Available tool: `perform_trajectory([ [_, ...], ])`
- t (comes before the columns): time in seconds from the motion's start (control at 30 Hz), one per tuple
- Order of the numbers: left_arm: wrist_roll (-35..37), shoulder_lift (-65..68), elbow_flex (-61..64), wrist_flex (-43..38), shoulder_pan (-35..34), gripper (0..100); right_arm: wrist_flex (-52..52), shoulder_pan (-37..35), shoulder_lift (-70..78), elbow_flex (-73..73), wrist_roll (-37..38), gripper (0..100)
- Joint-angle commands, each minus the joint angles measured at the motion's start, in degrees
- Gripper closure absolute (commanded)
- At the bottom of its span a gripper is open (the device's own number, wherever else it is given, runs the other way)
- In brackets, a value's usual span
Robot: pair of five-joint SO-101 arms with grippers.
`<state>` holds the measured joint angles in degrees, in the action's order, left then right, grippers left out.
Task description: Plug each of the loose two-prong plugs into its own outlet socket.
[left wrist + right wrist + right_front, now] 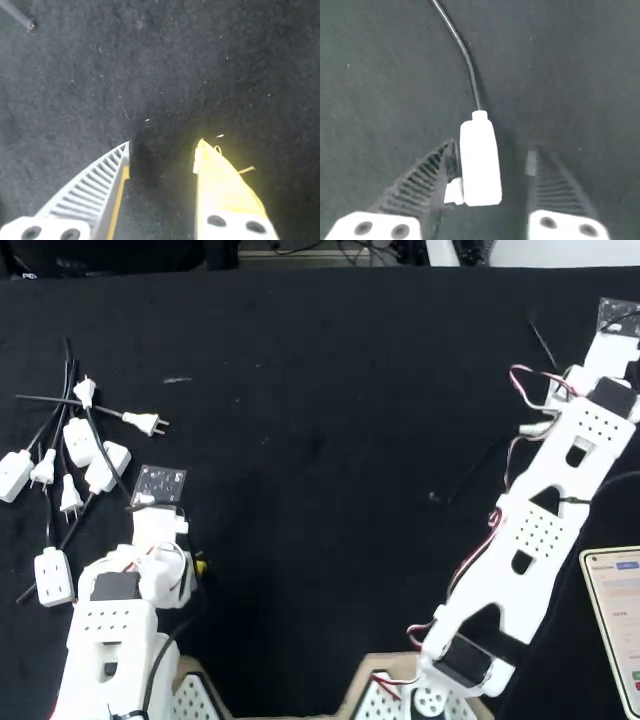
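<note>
- High view: a tangle of white plugs and sockets on short black cords lies at the cloth's far left. One loose plug [145,422] points its prongs away from the heap, and a socket block [52,577] sits nearest the left arm. The left gripper [158,505] hangs just beside this heap. The right arm stretches to the far right corner, where the right gripper [615,325] sits over a lone socket. A phone [615,625] lies at the right edge.
- Left wrist view: the left gripper [164,145] has its jaws apart with nothing between them, only black cloth [160,75] below.
- Right wrist view: the right gripper [492,150] straddles a white socket block with a plug in its side, its cable [465,55] trailing away. The jaws are apart. One finger is close against the block and the other stands off with a gap. The prong end is hidden.
- Step in hand, as it appears: letting go of this socket, with the plug already in it, and moving away.
</note>
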<state>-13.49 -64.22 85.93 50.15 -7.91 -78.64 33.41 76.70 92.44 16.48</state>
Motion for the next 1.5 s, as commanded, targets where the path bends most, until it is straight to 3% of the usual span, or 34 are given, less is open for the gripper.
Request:
perform_trajectory([
  [0.0, 0.6, -0.4, -0.7, -0.7, -0.5, 78, 0.3, 0.4, -6.7, 3.2, -0.4, 63.1],
  [0.27, 0.6, -0.4, -0.7, -0.7, -0.5, 78, -10.1, -3.9, -20.0, 3.2, -0.5, 73.6],
  [0.5, 0.8, -0.4, -0.6, -0.7, -0.5, 78, -22.1, -10.4, -29.8, 3.2, -0.5, 88.7],
  [0.7, 0.9, -0.4, -0.6, -0.7, -0.5, 78, -22.8, -12.8, -37.2, -3.4, -4.2, 91.3],
  [1.0, 0.7, -0.4, -0.7, -0.7, -0.4, 78, -21.9, -18.6, -65.1, -46.1, -7.9, 91.3],
  [1.47, 1.1, -0.4, -0.7, -0.7, -0.5, 78, 5.7, -44.7, -89.2, -106.8, -7.7, 91.3],
])
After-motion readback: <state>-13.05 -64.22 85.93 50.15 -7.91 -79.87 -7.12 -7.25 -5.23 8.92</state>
